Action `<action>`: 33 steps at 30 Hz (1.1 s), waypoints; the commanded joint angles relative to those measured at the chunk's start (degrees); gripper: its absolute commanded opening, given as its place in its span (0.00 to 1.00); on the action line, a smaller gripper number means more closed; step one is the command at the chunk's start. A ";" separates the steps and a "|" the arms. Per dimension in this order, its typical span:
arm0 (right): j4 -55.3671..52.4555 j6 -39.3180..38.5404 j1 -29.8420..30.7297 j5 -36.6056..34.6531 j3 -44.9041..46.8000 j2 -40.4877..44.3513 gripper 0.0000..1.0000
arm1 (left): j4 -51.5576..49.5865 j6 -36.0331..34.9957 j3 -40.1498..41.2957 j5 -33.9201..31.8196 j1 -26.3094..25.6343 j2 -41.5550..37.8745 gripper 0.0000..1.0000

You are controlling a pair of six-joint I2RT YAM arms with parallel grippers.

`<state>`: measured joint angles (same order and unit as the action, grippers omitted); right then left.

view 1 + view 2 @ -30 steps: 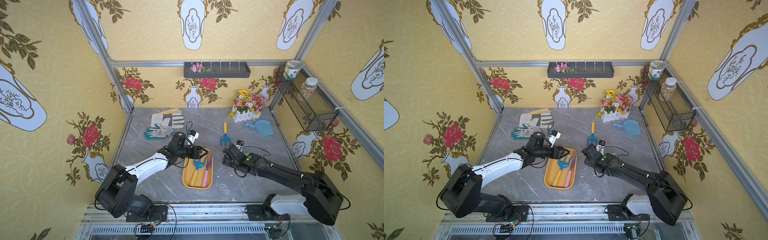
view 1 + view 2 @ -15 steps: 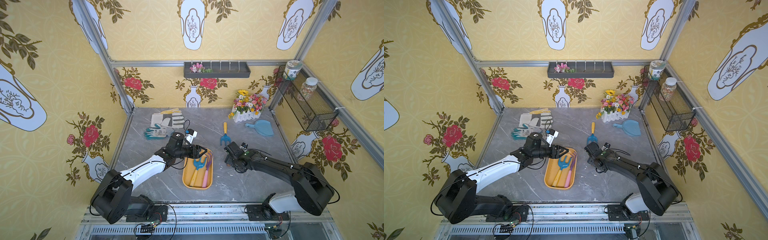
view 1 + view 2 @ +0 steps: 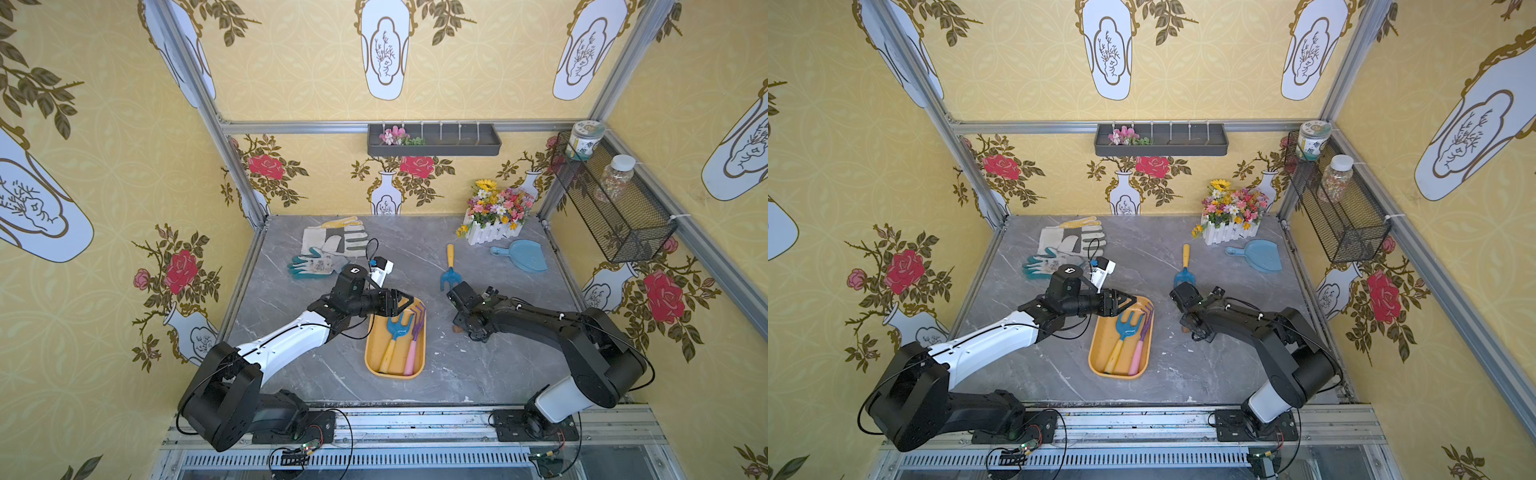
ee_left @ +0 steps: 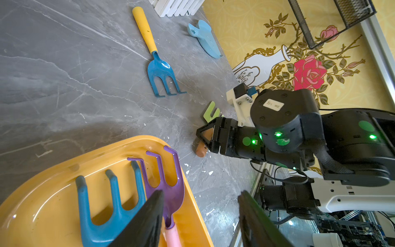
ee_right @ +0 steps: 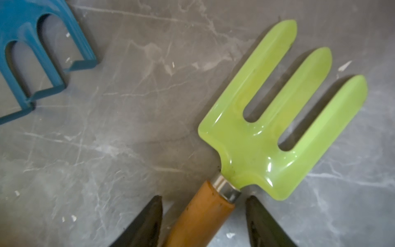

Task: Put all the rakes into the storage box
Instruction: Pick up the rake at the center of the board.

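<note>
The right gripper (image 5: 204,198) is down at the table with its two fingers (image 5: 147,222) apart, one on each side of the wooden handle of the green rake (image 5: 267,128), just behind the metal collar. A thin gap shows on both sides, so it straddles the handle without clamping it. The green rake lies flat on the grey table (image 3: 478,370), just right of the storage box (image 3: 395,375) and apart from it, with its prongs toward the far side. In both top views the right wrist covers nearly all of it, and only the butt of the handle peeks out. Just beyond its prongs lies a blue rake (image 3: 449,272) with a yellow handle, its head toward the near side, not touching the green one. The left gripper (image 4: 201,193) hovers over the far end of the storage box with its fingers spread and nothing between them, above the head of a purple rake (image 3: 417,322). That rake has a pink handle. It lies side by side with a second blue rake (image 3: 394,326) inside the box, heads at the far end. Farther back on the left lie work gloves (image 3: 328,249). At the far right stand a flower box (image 3: 494,208) and a blue dustpan (image 3: 523,257).
</note>
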<state>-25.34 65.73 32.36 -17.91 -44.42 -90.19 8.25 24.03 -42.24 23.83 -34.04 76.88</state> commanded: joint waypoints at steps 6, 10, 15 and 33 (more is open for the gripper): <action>2.82 -3.10 0.49 3.45 2.89 -1.39 0.21 | 0.14 -0.77 -0.13 -0.75 0.02 0.72 0.60; 6.50 -7.73 2.74 5.02 3.12 -1.24 0.11 | 1.03 0.28 -0.43 -0.71 0.10 1.46 0.60; 8.51 -14.40 7.10 4.51 0.44 1.60 0.09 | 2.56 1.81 -0.65 1.03 0.50 1.77 0.61; 24.93 -27.47 9.39 22.76 0.52 14.55 0.12 | 9.65 6.11 -0.10 6.02 1.79 3.29 0.65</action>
<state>-6.02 40.38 41.21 -0.14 -42.96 -75.26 15.59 30.06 -42.37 28.34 -32.27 79.40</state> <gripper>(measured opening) 0.269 0.653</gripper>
